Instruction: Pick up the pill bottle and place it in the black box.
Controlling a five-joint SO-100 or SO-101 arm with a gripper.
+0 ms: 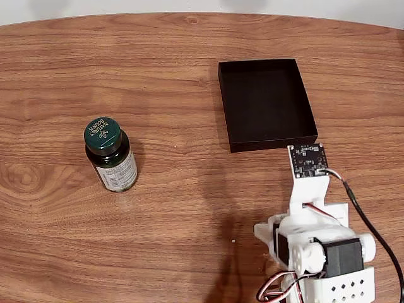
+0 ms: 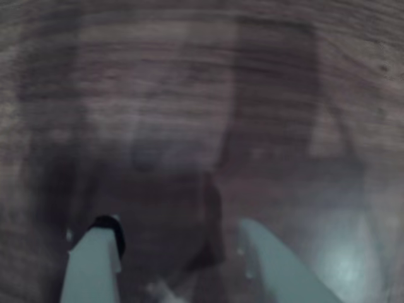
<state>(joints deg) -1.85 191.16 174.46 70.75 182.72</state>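
Note:
The pill bottle (image 1: 112,154) stands upright on the left part of the wooden table, a dark bottle with a green cap and a white label. Up and to the right lies the black box (image 1: 267,104), a shallow tray holding nothing. My arm (image 1: 312,243) sits folded at the bottom right, far from the bottle and just below the box. In the blurred wrist view my gripper (image 2: 180,232) hangs over bare wood, its two pale fingers apart with nothing between them.
A small black circuit board (image 1: 308,160) on the arm sits right at the box's near corner. A black cable (image 1: 372,230) runs down the arm's right side. The wooden table (image 1: 189,208) stretches bare between bottle and arm.

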